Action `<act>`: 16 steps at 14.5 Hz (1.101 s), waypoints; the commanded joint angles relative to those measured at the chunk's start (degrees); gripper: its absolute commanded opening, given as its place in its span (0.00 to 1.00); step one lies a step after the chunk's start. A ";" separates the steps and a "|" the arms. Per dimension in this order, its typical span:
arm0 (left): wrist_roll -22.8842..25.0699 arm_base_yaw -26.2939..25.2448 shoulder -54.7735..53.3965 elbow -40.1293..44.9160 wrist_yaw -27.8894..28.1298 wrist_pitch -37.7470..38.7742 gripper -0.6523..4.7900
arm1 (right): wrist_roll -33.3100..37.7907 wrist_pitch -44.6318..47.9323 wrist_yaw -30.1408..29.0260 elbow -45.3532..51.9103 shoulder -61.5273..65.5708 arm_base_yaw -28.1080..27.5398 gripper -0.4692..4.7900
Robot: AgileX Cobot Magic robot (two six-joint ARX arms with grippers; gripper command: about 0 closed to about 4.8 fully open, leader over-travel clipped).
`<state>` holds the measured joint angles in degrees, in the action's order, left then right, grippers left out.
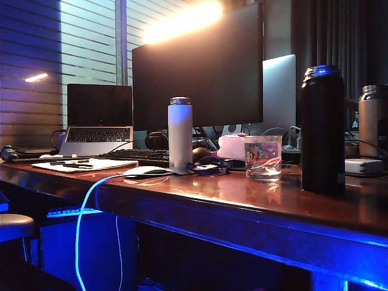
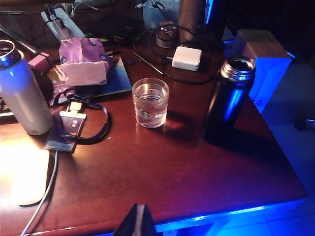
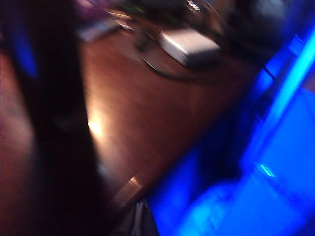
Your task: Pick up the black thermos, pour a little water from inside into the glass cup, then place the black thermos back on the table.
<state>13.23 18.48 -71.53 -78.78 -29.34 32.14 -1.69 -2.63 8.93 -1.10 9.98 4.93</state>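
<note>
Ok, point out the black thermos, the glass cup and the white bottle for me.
black thermos (image 2: 224, 105): left wrist view, middle of its dark body.
glass cup (image 2: 150, 103): left wrist view, the side wall, water inside.
white bottle (image 1: 180, 136): exterior view, middle of its white body, below the silver cap.

Matte black thermos (image 1: 322, 130) with a shiny metallic rim catching blue light. The clear glass cup (image 1: 262, 157) shows a red-and-green print. The tabletop (image 1: 242, 200) gleams reddish-brown, its front edge glowing blue. The white bottle (image 1: 180, 133) wears a silver cap, and the purple tissue box (image 2: 82, 61) carries dark spots.
</note>
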 commanded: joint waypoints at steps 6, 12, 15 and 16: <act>-0.17 -0.02 0.15 -0.31 -0.28 -0.52 0.11 | 0.59 -6.58 0.15 0.74 -9.86 -6.14 0.09; -0.15 -0.02 0.15 -0.31 -0.24 -0.50 0.11 | 0.59 -6.36 -0.02 0.74 -9.86 -6.67 0.09; -0.15 -0.02 0.15 -0.31 -0.24 -0.52 0.11 | 0.59 -6.36 -0.02 0.74 -9.86 -6.67 0.09; -0.15 -0.02 0.15 -0.31 -0.24 -0.52 0.11 | 0.59 -6.36 -0.02 0.74 -9.86 -6.67 0.09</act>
<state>13.23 18.48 -71.55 -78.78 -29.34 32.12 -1.28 -9.37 8.93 -0.58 0.19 -1.74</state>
